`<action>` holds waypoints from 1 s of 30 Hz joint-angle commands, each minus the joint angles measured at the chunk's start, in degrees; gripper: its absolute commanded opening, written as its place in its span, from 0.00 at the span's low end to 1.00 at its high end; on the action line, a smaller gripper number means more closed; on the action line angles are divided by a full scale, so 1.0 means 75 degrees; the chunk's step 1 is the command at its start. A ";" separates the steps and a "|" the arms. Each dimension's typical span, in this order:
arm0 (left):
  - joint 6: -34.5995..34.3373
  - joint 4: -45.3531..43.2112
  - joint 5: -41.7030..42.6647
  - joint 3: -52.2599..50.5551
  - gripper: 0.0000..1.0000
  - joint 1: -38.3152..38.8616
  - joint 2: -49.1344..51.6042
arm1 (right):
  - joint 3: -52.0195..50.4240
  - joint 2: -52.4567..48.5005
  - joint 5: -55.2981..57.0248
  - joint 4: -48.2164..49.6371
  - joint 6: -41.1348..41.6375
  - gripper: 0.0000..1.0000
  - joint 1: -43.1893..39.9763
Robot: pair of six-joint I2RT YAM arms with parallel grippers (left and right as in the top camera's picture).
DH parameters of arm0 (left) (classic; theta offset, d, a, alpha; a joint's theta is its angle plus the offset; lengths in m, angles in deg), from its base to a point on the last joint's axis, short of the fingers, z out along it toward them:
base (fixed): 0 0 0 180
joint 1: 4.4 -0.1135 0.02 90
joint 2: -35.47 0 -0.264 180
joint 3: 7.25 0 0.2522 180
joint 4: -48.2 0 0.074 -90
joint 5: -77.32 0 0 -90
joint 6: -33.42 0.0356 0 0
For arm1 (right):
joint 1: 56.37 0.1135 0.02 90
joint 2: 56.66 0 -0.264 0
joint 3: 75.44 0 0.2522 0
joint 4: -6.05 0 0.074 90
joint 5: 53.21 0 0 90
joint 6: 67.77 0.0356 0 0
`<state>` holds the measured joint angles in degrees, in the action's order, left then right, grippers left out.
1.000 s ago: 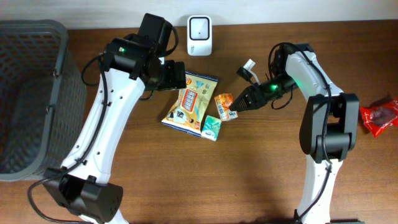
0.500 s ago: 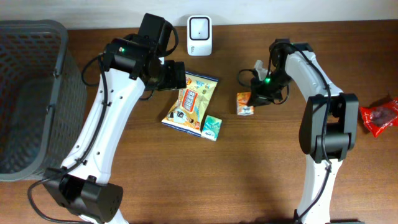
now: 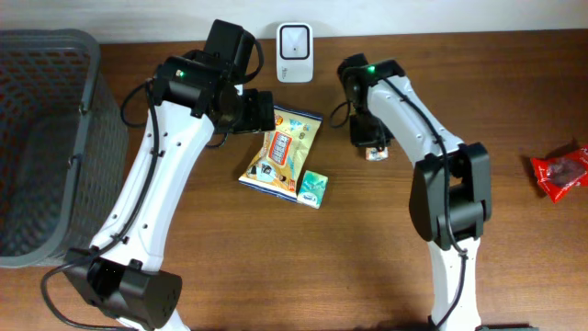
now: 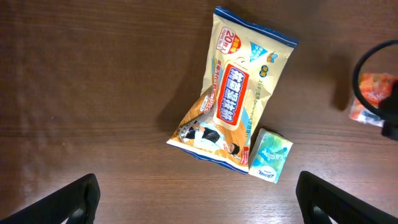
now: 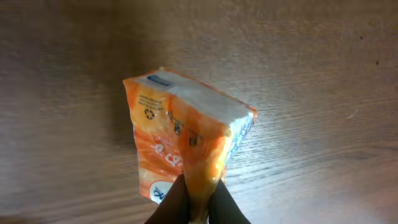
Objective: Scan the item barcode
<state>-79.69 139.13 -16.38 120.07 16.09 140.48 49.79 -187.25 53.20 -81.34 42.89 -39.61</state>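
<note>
The long snack bag carried a red panel of East Asian characters and a "20%" badge at its top corner; the rest of its print was too small to read. The orange packet showed small recycling marks and fine print I could not make out.

The right claw was pinched nearly shut on the orange packet's lower edge, holding it over the wooden surface. Overhead, the packet sat just under that claw, near the white scanner and apart from the snack bag. The left claw stood wide, holding nothing, above the snack bag and the small teal packet touching its corner.

The orange packet looked soft and creased, with a white and blue end.
</note>
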 commanded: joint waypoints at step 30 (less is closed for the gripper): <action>0.0122 0.0012 -0.0085 0.0009 0.99 -0.0020 0.0052 | -0.1507 -0.0041 -0.6531 0.1323 -0.2690 0.68 -0.2938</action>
<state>-79.69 139.17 -16.36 120.07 16.09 140.48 41.06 -187.99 7.65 -73.20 23.09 -61.84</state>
